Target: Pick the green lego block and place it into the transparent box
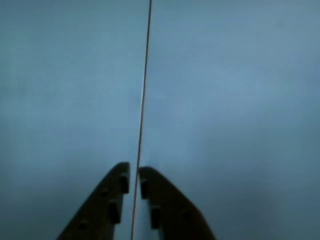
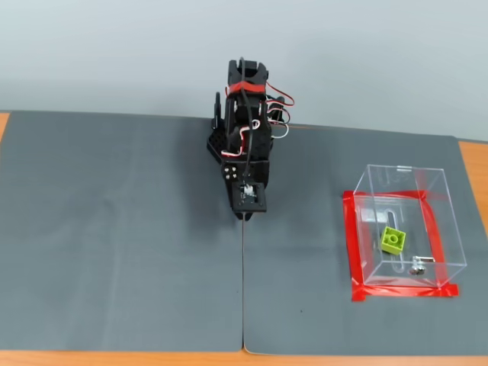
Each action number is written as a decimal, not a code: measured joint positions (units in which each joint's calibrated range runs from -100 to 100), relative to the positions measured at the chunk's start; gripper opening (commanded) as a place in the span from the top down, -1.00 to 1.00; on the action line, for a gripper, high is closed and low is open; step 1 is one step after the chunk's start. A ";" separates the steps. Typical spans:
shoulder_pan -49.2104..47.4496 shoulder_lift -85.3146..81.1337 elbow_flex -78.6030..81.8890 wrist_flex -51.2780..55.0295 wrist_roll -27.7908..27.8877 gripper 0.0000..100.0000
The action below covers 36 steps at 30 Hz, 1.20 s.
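Observation:
The green lego block lies inside the transparent box, on its base next to a slot and a small metal piece. Red tape outlines the box, which stands at the right in the fixed view. My arm is folded at the middle back of the mat, well left of the box. My gripper points down at the mat. In the wrist view the gripper has its jaws nearly together with nothing between them. Block and box are out of the wrist view.
Two dark grey mats meet at a thin seam running from under the gripper to the front edge; the seam also shows in the wrist view. Orange tabletop shows at the mat's right edge. A pale wall stands behind.

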 measured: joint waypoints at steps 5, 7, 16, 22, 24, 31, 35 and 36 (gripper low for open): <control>0.00 -0.42 0.00 2.78 0.00 0.95; 0.00 -0.42 0.00 2.78 0.00 0.95; 0.00 -0.42 0.00 5.81 0.15 0.95; 0.00 -0.42 0.00 5.81 0.20 0.95; 0.00 -0.42 0.00 5.81 0.20 0.95; 0.00 -0.42 0.00 5.81 0.20 0.95; 0.00 -0.42 0.00 5.81 0.20 0.95; 0.00 -0.42 0.00 5.81 0.20 0.95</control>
